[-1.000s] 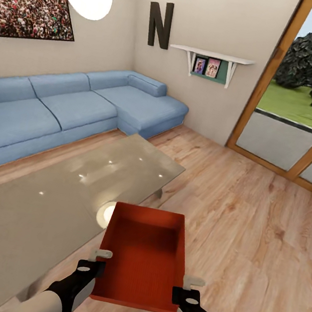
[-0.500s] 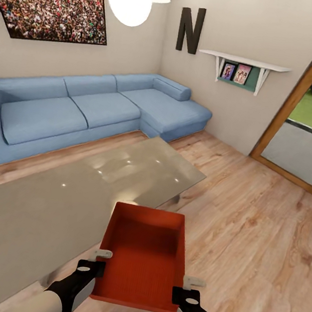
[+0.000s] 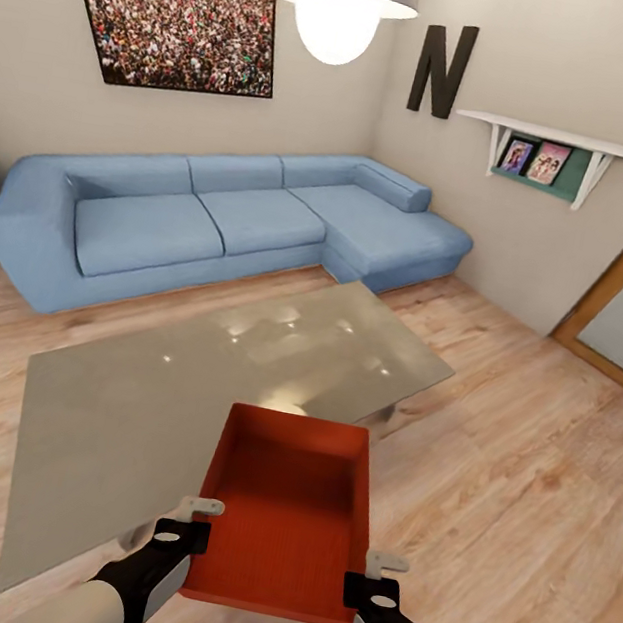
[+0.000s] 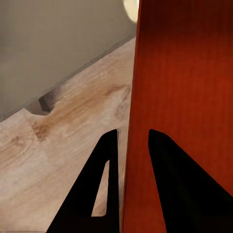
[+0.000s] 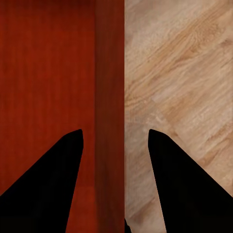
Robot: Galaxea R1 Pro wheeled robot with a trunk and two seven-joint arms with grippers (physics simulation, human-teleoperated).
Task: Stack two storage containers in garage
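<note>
Orange-red storage container carried level between both grippers, above the wood-plank floor beside the glass tabletop.

The bin is rectangular and open-topped, with thin plain walls and a finely ribbed bottom. The left gripper has its jaws narrowed across the left wall; the right gripper straddles the right wall, jaws set wider, contact hard to judge. The bin's underside is hidden. A blue corner sofa lines the walls behind.

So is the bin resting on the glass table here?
No, the bin is held up between both grippers, over the wood floor beside the glass table.
</note>
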